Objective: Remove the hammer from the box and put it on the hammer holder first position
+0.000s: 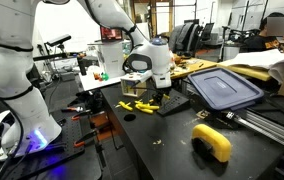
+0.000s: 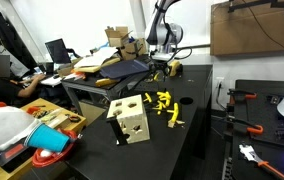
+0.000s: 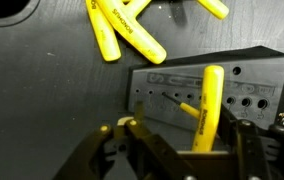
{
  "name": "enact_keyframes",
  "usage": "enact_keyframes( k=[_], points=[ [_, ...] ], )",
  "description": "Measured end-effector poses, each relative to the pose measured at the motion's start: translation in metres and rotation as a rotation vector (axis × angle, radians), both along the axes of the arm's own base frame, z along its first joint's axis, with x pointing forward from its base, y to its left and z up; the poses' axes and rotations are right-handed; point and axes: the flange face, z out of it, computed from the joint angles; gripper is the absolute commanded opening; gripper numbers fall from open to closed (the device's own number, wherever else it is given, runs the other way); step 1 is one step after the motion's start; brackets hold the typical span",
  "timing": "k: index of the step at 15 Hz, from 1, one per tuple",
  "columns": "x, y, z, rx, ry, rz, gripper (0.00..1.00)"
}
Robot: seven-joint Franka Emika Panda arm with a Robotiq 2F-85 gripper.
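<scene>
In the wrist view the hammer [image 3: 213, 100], with a long yellow handle, stands on the grey perforated hammer holder [image 3: 172, 85]. My gripper [image 3: 187, 132] is open around it. The handle sits nearer the right finger [image 3: 246, 140], with a gap on both sides, and the left finger [image 3: 130, 135] is well clear. In both exterior views the gripper [image 1: 148, 92] [image 2: 160, 68] hangs low over the holder and partly hides the hammer. The tan wooden box [image 2: 132, 121], with holes in its faces, stands apart on the dark table.
Loose yellow-handled tools [image 3: 122, 35] [image 1: 138, 106] [image 2: 164, 104] lie on the table beside the holder. A dark-blue flat bin [image 1: 222, 88] sits behind it, and a yellow object [image 1: 213, 141] lies near the table's front. Cluttered desks surround the table.
</scene>
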Motion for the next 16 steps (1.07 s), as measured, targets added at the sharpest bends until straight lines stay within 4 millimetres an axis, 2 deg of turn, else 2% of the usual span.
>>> enact_keyframes(
  k=[3,6,12,16],
  points=[
    [0.001,0.0,0.004,-0.007,-0.011,-0.001,1.0],
    [0.005,-0.003,0.019,-0.025,-0.032,0.012,1.0],
    [0.013,-0.008,0.074,-0.212,-0.018,0.191,1.0],
    [0.016,0.006,0.117,-0.265,0.006,0.365,1.0]
  ],
)
